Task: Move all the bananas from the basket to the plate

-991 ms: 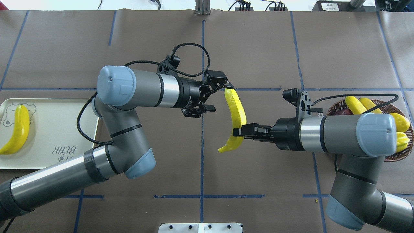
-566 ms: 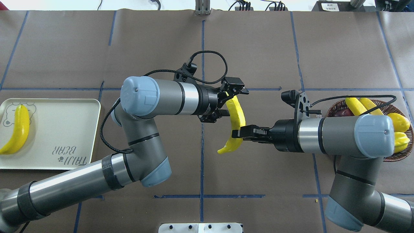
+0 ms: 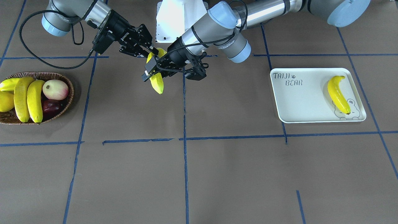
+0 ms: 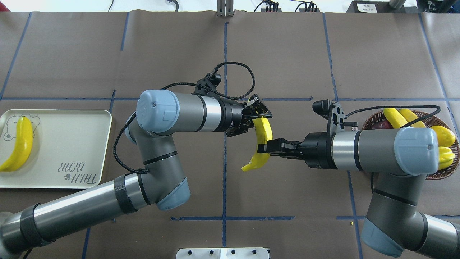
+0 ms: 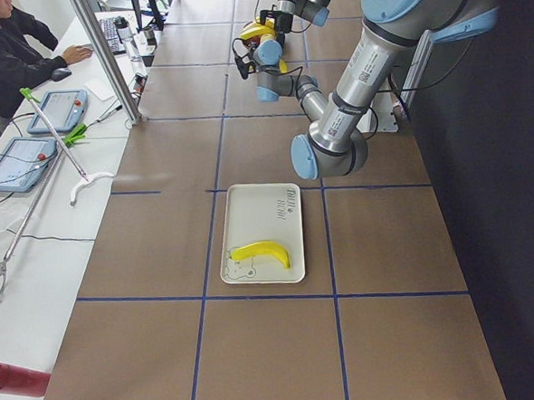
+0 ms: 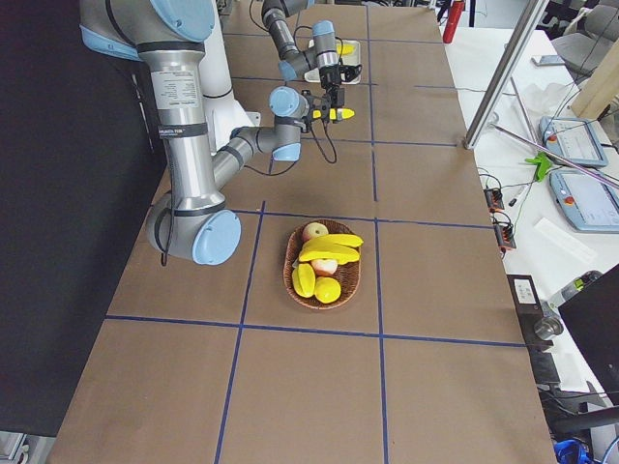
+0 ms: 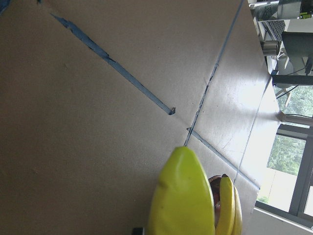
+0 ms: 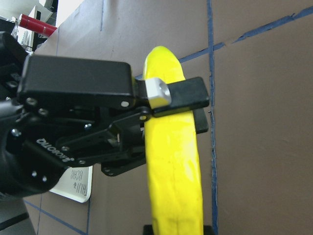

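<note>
We see one banana (image 4: 265, 135) held clear of the table (image 4: 287, 54), near its middle, with both arms on it. We take the overhead view as our clock face. The left gripper (image 4: 260, 118) reaches in from 9 o'clock, and its fingers (image 8: 183, 93) are pressed together on the banana's 12 o'clock end, one pad on each side of the fruit. The right gripper (image 4: 263, 148) reaches in from 3 o'clock and is clamped across the banana below its middle. The 6 o'clock tip hangs free and curves toward 8 o'clock.

The plate (image 4: 72, 144) lies flat at the table's 9 o'clock edge. A second banana (image 4: 17, 144) rests on it along the plate's own 9 o'clock side, with its upper end over the bear drawing.

The basket (image 3: 71, 90) sits at the table's 3 o'clock edge, well apart from both grippers. Two bananas (image 3: 21, 98) lie side by side in it, touching. Beside them are a pale pink fruit (image 3: 55, 89), a dark red fruit (image 3: 51, 106) and other yellow fruit (image 3: 4, 101).
</note>
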{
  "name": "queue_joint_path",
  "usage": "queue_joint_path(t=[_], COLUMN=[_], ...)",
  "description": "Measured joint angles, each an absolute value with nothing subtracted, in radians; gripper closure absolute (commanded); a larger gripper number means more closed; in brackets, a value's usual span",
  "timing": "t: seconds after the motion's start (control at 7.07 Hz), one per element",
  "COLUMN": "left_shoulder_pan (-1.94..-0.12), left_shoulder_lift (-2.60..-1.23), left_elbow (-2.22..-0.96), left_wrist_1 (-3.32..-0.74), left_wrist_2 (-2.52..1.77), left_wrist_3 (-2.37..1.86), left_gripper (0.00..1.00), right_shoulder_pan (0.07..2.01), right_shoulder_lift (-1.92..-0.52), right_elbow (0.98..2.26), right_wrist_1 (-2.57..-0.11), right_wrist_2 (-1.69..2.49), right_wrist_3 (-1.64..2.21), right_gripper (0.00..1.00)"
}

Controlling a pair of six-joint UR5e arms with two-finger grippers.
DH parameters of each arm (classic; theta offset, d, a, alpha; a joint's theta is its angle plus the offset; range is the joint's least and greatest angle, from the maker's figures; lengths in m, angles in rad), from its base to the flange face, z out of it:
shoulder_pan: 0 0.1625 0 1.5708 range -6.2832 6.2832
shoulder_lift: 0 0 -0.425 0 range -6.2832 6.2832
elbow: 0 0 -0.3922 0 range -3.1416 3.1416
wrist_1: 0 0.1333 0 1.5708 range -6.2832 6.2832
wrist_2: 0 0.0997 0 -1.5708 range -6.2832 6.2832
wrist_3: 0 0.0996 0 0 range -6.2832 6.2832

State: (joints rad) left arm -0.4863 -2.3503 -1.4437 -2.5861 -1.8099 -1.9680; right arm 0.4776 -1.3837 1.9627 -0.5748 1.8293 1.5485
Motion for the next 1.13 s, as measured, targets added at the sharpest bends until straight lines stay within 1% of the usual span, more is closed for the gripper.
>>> queue_joint_path(t=[0.42,0.71,0.85,1.13], left_shoulder_pan=[-0.493,-0.542,-0.582,-0.686], left_shoulder_lift=[-2.347,-2.326,-2.278,-2.092], left_elbow=[-1.446,-1.449,-1.463,-1.535], left_wrist_1=[-2.586,-2.558,-2.517,-2.472], left_wrist_2=[-1.81,-1.824,-1.848,-1.913], left_wrist_3=[-1.963,-1.96,-1.957,-1.892], left_gripper=[1.0,1.0,1.0,1.0], right_shoulder_pan=[0.482,0.489,0.497,0.524], right_shoulder_lift=[-1.385,-1.393,-1.405,-1.457], right_elbow=[1.969,1.981,1.991,2.012], right_wrist_1=[-0.574,-0.576,-0.581,-0.584], right_wrist_2=[1.832,1.837,1.841,1.847], right_wrist_3=[1.548,1.548,1.548,1.547], right_gripper=[0.0,0.0,0.0,0.0])
